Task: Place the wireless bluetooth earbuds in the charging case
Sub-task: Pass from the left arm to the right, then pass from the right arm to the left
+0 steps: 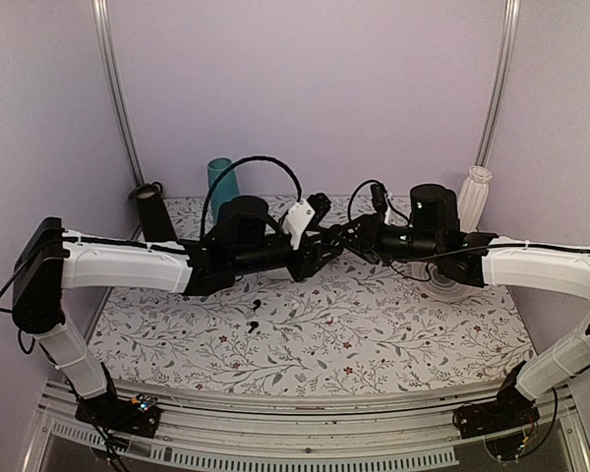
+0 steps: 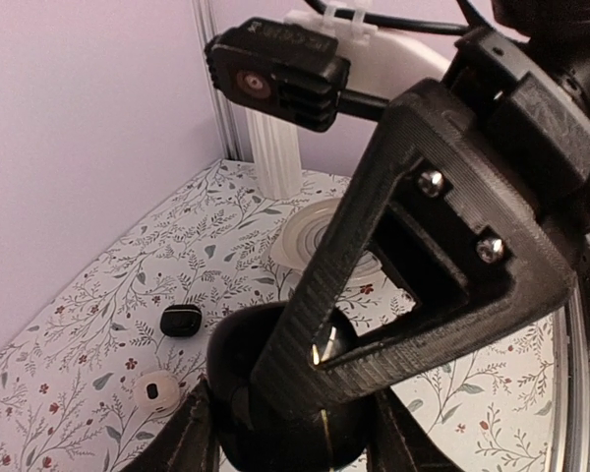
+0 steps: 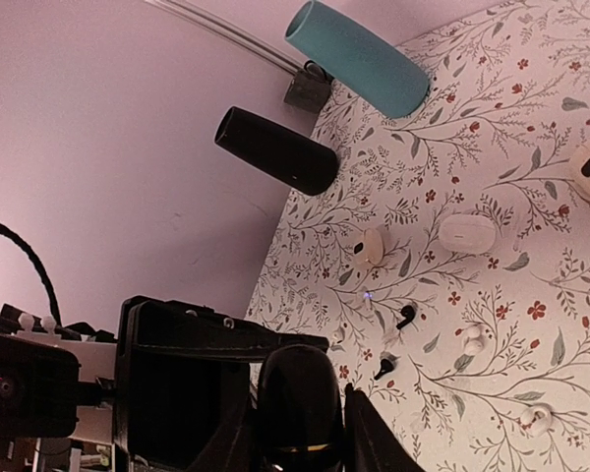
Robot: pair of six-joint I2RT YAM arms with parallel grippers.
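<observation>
My left tool (image 2: 290,447) holds charging case (image 2: 238,359), right tool (image 3: 297,433) narrow on it; earbuds (image 1: 253,326) lie near-left below, nearer left arm.

Smooth, glossy plastic charging case (image 3: 295,393)

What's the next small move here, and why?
Probably hold the case with the right gripper while the left gripper lets go. Both appear clamped on the case in mid-air. It looks closed, and both earbuds lie on the table, so nothing can go in until it opens.
</observation>
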